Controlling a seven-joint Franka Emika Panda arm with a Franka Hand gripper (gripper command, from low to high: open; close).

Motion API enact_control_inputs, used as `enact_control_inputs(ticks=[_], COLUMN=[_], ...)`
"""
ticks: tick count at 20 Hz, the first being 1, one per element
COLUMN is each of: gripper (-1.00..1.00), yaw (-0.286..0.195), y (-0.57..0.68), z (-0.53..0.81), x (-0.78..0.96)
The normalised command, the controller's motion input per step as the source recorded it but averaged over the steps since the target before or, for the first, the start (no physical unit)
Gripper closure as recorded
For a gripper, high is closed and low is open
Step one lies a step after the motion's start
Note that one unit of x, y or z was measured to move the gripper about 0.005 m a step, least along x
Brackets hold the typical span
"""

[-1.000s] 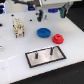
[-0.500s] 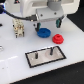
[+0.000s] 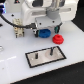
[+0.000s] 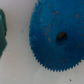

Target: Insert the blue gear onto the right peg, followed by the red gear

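1. The blue gear (image 4: 59, 40) lies flat on the white table (image 3: 15, 70), directly beneath the descending pincer (image 3: 45, 31); round, toothed plastic, hub hole up.
2. Pincer's opening cannot be told; apparently holding nothing.
3. Beside the blue gear: the red gear (image 3: 59, 39); nearer the camera, the right peg (image 3: 50, 50) on its plate (image 3: 46, 56).

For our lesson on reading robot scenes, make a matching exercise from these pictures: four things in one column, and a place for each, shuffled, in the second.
Column 1
1. blue gear
2. red gear
3. right peg
4. tool

Column 2
A. upright on the grey plate
B. on the white table, towards the exterior view's right, beside the other gear
C. directly above the blue gear
D. flat on the table under the arm, filling the wrist view

Pairs: 1-D, 2-B, 3-A, 4-C
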Motion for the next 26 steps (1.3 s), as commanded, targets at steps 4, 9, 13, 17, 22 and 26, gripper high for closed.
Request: enact_control_inputs(ticks=[4,9,13,17,22,26], gripper=[1.0,1.0,1.0,1.0,1.0,1.0], yaw=[0.0,0.0,0.0,0.0,0.0,0.0], y=[-0.01,0.0,0.0,0.01,0.01,-0.05], z=[-0.18,-0.08,0.02,0.33,0.51,0.48], x=[-0.33,-0.26,-0.14,0.06,0.2,0.46])
